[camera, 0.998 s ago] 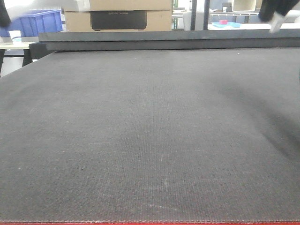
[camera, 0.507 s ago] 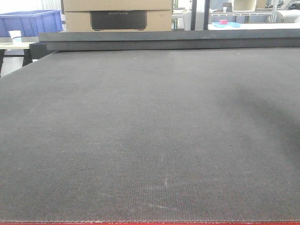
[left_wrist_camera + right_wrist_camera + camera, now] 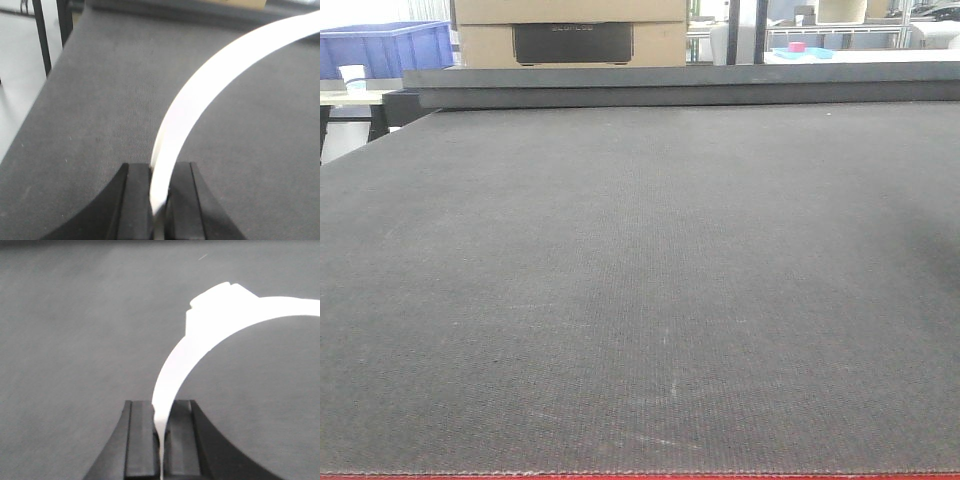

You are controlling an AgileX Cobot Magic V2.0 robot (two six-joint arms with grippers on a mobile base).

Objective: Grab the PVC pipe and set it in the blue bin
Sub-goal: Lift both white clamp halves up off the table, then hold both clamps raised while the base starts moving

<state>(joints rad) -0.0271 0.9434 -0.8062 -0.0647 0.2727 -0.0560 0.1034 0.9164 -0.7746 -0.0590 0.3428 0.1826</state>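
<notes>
My left gripper (image 3: pixel 159 167) is shut on the rim of a white PVC pipe piece (image 3: pixel 210 85). The piece arcs up and to the right, above the grey mat (image 3: pixel 100 100). My right gripper (image 3: pixel 161 405) is shut on the thin rim of a white PVC piece (image 3: pixel 200 340) with a blocky boss at its top. It too hangs over the mat. I cannot tell whether the two grippers hold one piece or two. The blue bin (image 3: pixel 385 45) stands far back left in the front view, beyond the table. Neither gripper shows in the front view.
The grey mat (image 3: pixel 640 280) fills the front view, with a raised dark ledge (image 3: pixel 680 85) along its far edge. Behind it stand a cardboard box (image 3: pixel 570 30) and a small cup (image 3: pixel 353 77). The mat's left edge drops to the floor (image 3: pixel 20 75).
A second ago dark arm parts and something white showed in the top corners of the front view; they have left it. The shadow on the right of the mat has faded.
</notes>
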